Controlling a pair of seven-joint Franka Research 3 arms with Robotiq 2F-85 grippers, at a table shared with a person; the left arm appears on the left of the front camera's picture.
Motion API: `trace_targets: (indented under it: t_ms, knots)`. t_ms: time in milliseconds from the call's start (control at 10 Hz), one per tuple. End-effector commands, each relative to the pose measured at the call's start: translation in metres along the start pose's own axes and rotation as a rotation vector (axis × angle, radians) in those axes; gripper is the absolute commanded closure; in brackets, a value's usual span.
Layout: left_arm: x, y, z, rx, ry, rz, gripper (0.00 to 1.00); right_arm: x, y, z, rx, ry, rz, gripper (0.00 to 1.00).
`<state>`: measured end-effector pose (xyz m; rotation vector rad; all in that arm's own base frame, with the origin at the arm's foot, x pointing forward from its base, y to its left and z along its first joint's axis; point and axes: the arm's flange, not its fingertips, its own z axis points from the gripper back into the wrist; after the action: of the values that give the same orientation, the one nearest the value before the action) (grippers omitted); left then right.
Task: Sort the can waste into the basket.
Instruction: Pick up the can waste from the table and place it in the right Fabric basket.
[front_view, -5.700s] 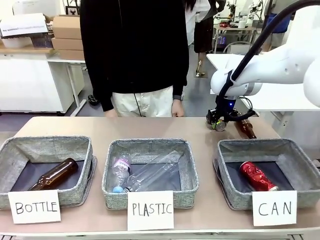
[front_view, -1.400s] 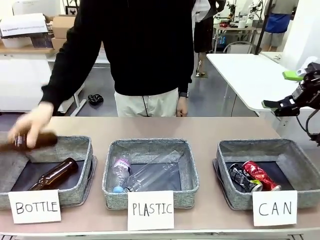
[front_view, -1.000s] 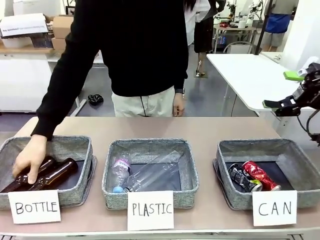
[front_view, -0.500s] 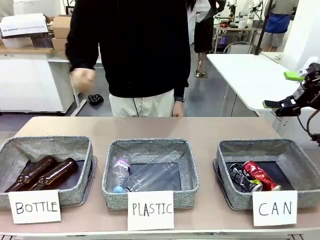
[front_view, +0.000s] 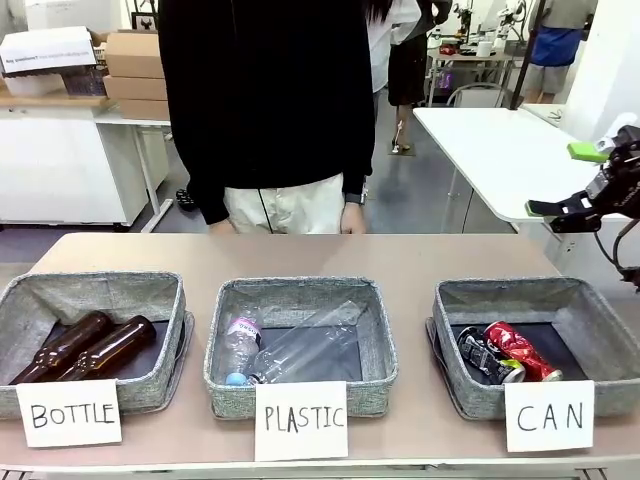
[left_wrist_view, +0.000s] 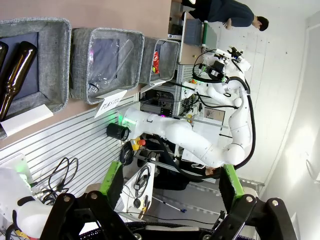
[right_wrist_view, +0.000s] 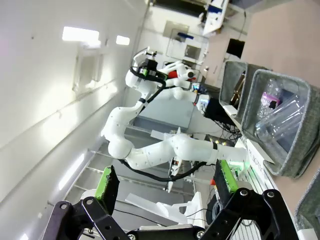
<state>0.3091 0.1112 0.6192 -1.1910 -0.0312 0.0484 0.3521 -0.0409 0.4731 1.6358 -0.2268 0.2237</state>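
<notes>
Two cans sit in the CAN basket (front_view: 455, 300) at the right end of the surface (front_view: 400, 255): dark can (front_view: 484, 357) on the left, red can (front_view: 520, 351) just beside it, touching or nearly so. I'd call the sort done; no other can shows on the surface.

Left to right, risks from here:

- BOTTLE basket (front_view: 110, 290): two brown bottles (front_view: 85, 347) lie side by side. No issue unless you send an arm there by mistake.
- PLASTIC basket (front_view: 300, 290): clear bottles (front_view: 290, 350) inside. Same.
- CAN basket: both cans lie loose near the front wall. If you bring the right arm back down over it, a finger could clip the rim and shove the basket, or knock the paper sign (front_view: 548, 416) off the front edge.
- The person (front_view: 270, 100) stands close at the far edge, hands hanging near it. Any sweep across the middle risks contact, so keep moves slow and on your side.

Pose:

- Left gripper (left_wrist_view: 165, 187): not in the front view. Its wrist view looks across all three baskets from well off, so it's parked high and away. Fingers spread wide, nothing between them.
- Right gripper (front_view: 583, 178): raised at the right edge, above and behind the CAN basket, clear of it. Fingers parted, empty; the right wrist view agrees.
</notes>
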Motion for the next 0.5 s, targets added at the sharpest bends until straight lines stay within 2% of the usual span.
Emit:
trace_targets:
  t_ms: [0, 400]
  knots:
    - [-0.0022, -0.0010, 0.0000, 0.003, 0.002, -0.002, 0.00, -0.0007, 0.0008, 0.0020, 0.003, 0.012, 0.024, 0.00]
    - [-0.0022, -0.0010, 0.0000, 0.003, 0.002, -0.002, 0.00, -0.0007, 0.0008, 0.0020, 0.003, 0.012, 0.024, 0.00]
